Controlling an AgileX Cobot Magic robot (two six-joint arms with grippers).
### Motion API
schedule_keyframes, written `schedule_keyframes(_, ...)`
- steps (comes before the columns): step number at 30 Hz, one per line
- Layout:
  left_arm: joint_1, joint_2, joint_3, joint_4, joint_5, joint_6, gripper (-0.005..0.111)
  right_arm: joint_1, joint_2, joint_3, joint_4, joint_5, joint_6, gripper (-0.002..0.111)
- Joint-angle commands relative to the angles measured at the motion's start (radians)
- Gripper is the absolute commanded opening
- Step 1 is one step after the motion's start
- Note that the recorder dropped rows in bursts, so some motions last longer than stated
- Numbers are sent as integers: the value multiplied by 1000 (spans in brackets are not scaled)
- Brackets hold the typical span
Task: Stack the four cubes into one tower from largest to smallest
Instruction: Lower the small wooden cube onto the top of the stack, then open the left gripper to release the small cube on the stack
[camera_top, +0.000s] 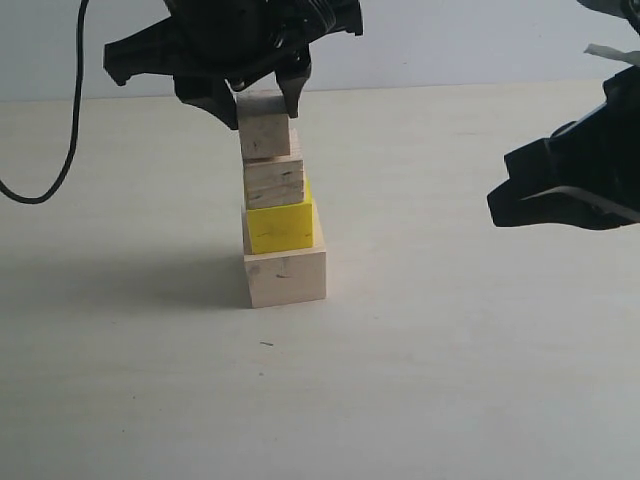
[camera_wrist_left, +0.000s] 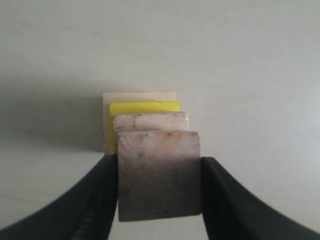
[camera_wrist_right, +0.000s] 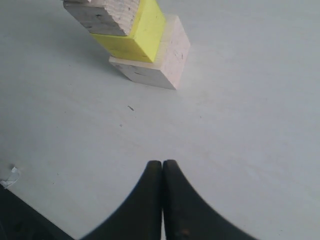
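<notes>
A tower stands mid-table: a big pale wood cube (camera_top: 285, 277) at the base, a yellow cube (camera_top: 280, 226) on it, then a grained wood cube (camera_top: 273, 183). My left gripper (camera_top: 262, 112) comes down from above, shut on the top pale cube (camera_top: 265, 132), which sits on the grained cube or a hair above it. In the left wrist view both fingers press the sides of the top cube (camera_wrist_left: 159, 175), with the grained (camera_wrist_left: 150, 121), yellow (camera_wrist_left: 145, 106) and base (camera_wrist_left: 140, 96) cubes stepped beneath. My right gripper (camera_top: 497, 208) hovers to the right of the tower, shut and empty (camera_wrist_right: 162, 163).
The white table (camera_top: 450, 380) spreads around the tower. A black cable (camera_top: 70, 140) hangs at the far left. A small dark speck (camera_top: 266, 344) lies in front of the base cube. A white scrap (camera_wrist_right: 11, 176) lies near the right arm.
</notes>
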Motion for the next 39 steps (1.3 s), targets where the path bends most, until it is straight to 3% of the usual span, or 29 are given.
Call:
schedule_keyframes(1,-4,-4,3,20,-3,-11,0,0,-9,3,2,-2,-11,0)
schedule_keyframes(39,-4,1,3,22,-20,-29,0,0,-9,3,2,-3,-14,0)
